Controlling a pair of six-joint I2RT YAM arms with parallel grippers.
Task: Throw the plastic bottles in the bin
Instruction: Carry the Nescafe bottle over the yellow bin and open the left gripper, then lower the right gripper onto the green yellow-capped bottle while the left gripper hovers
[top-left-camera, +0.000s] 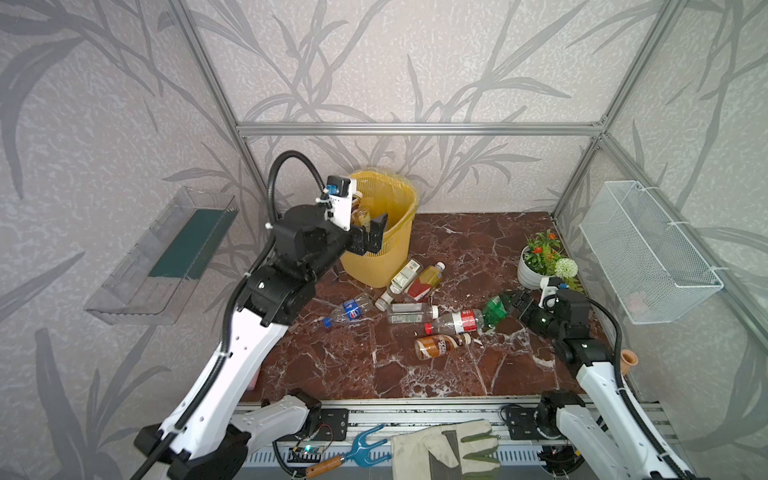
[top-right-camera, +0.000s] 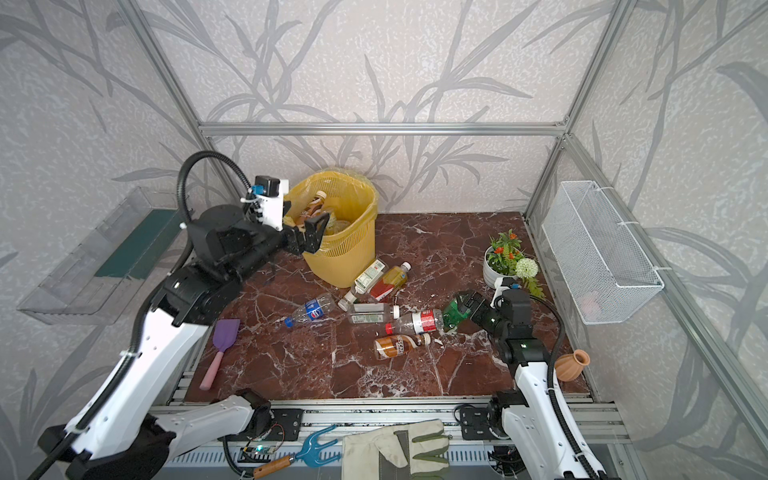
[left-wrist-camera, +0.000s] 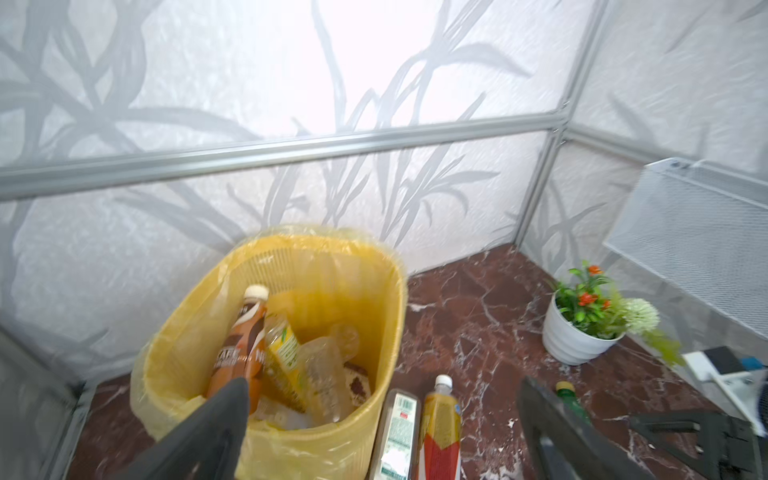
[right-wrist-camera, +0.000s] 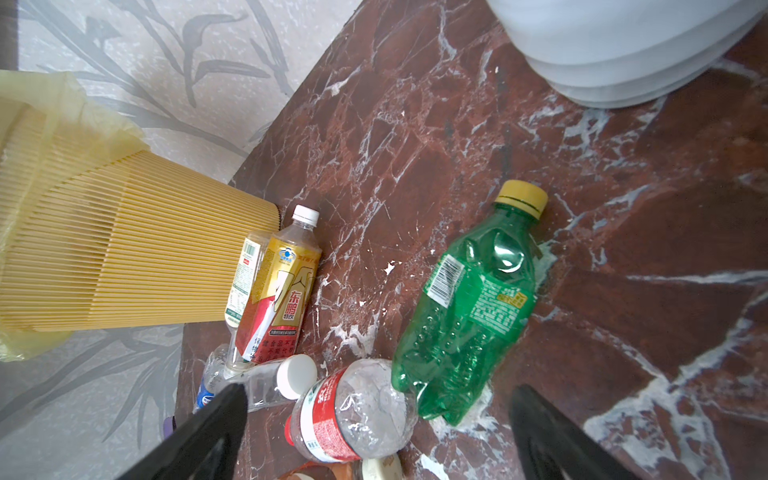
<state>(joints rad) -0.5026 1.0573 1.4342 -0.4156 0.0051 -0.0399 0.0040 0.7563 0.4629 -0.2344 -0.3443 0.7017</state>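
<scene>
The left fingers (left-wrist-camera: 224, 415) hang spread and empty over the bin (top-left-camera: 390, 257) – some plastic bottles (left-wrist-camera: 291, 357) inside, seven loose on the worktop (top-left-camera: 457, 232) – while the right fingers (right-wrist-camera: 216, 419), apart at the green bottle (right-wrist-camera: 465, 307), risk squirting it sideways or catching the red-labelled bottle (right-wrist-camera: 345, 415) beside it.
</scene>
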